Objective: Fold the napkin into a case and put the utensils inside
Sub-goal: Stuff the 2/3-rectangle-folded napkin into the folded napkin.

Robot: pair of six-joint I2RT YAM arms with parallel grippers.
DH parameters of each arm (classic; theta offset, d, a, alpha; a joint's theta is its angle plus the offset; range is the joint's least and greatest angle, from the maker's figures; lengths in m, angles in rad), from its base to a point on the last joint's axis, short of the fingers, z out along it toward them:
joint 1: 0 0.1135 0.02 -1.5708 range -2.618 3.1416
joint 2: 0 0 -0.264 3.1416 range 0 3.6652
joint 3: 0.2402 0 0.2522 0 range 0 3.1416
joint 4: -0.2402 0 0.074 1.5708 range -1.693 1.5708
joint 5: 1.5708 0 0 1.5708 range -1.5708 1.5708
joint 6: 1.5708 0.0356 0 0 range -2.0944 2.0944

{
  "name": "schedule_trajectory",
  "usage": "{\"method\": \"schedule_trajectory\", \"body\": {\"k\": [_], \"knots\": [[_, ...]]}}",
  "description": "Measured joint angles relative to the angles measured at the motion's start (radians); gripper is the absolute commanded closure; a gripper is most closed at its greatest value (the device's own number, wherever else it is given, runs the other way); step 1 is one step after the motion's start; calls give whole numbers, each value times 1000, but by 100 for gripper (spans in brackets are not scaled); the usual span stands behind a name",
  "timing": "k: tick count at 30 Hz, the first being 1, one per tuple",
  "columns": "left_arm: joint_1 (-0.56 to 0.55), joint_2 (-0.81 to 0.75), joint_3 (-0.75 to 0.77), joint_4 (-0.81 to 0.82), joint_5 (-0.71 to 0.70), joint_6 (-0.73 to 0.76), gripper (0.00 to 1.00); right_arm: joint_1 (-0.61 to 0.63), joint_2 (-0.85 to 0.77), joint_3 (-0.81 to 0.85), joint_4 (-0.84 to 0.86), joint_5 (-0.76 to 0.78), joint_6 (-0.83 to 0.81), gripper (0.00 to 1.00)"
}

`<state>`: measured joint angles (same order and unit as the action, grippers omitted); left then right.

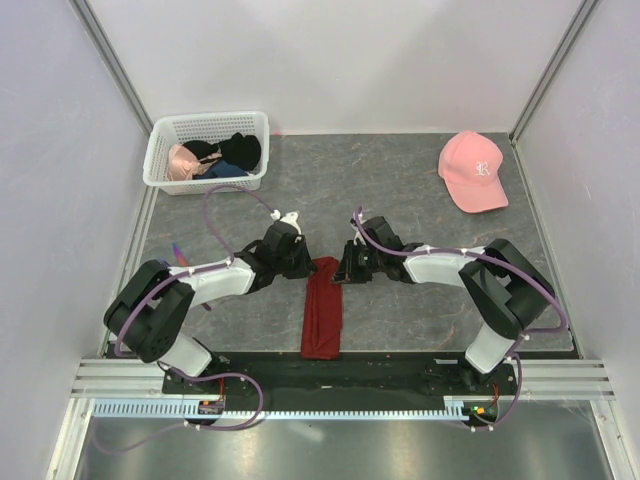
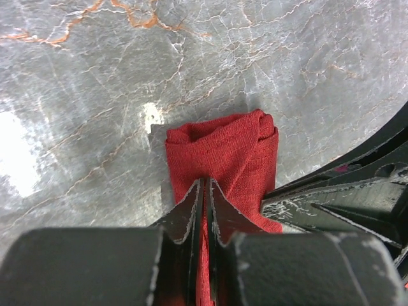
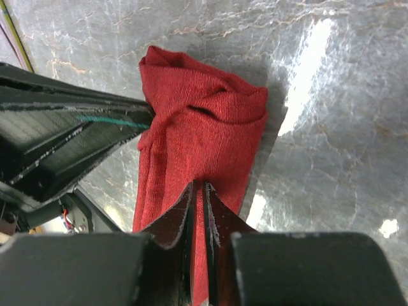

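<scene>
The dark red napkin lies as a narrow strip running from the table's near edge toward the middle. Its far end is bunched and rolled over. My left gripper is shut on that end, with a thin layer of cloth pinched between its jaws. My right gripper is shut on the same end from the other side, close beside the left one. Each wrist view shows the other gripper's fingers at its edge. The utensils are partly hidden beside my left arm.
A white basket holding black and pink garments stands at the back left. A pink cap lies at the back right. Pale walls close in both sides, and a metal rail runs along the near edge.
</scene>
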<state>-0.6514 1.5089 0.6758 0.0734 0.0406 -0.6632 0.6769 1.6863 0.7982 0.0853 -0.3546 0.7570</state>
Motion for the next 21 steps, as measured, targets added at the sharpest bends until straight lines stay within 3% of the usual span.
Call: {"method": "schedule_trajectory", "body": {"k": [9, 13, 16, 18, 21], "knots": [[0, 23, -39, 75, 23, -2, 90, 2, 99, 60, 27, -12, 5, 87], [0, 2, -45, 70, 20, -2, 68, 2, 106, 79, 5, -10, -10, 87], [-2, -64, -45, 23, 17, -1, 64, 3, 98, 92, -31, 1, -37, 84], [-3, -119, -45, -6, 22, 0, 64, 4, 77, 95, -70, 18, -57, 81], [-4, -181, -44, -32, 69, 0, 74, 4, 32, 95, -123, 22, -78, 73]]}}
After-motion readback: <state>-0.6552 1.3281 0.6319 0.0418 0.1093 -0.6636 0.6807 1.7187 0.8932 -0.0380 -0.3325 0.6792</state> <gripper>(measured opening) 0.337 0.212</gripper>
